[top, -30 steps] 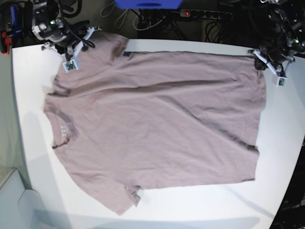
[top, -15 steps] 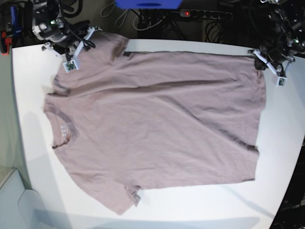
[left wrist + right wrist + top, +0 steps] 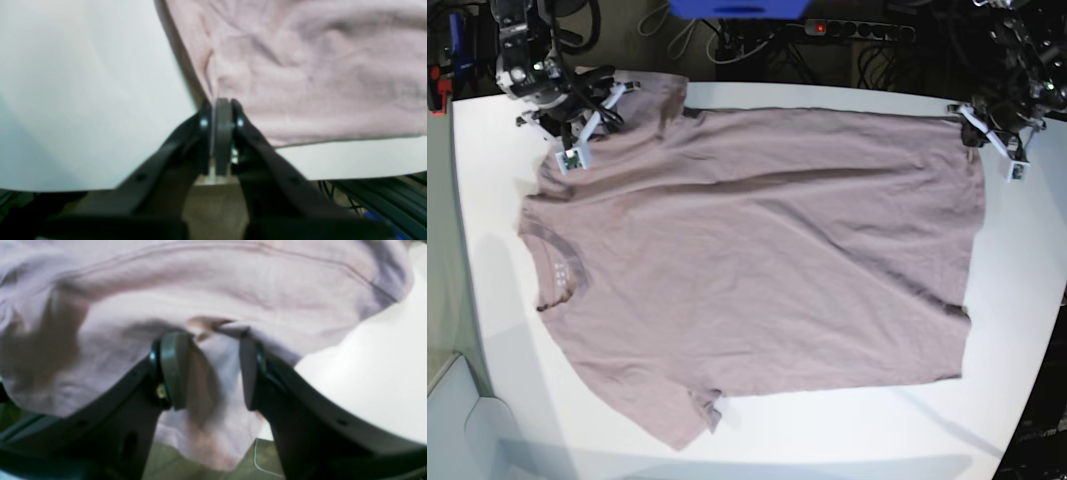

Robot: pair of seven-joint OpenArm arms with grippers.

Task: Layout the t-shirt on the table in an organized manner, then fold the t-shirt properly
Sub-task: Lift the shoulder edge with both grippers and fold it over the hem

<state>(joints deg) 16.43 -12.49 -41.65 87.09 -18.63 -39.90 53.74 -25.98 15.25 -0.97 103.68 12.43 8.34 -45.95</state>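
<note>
Two arms flank the shirt [image 3: 757, 270] lengthwise across the bench [image 3: 487, 300]: left jaws [image 3: 222, 113] pinching its far-right hem corner, right jaws [image 3: 208, 368] spread over the far-left sleeve.

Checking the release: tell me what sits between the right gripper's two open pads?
Mauve-pink cotton t-shirt fabric lies slack in the right gripper's gap, touching neither pad clearly; the right wrist view shows it.

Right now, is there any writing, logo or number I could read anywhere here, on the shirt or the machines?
None can be read.
The t-shirt has a few pale marks inside its neckline: too small to read.
The small tags on the right gripper and left gripper: too small to tell.
The table bears no text.
</note>
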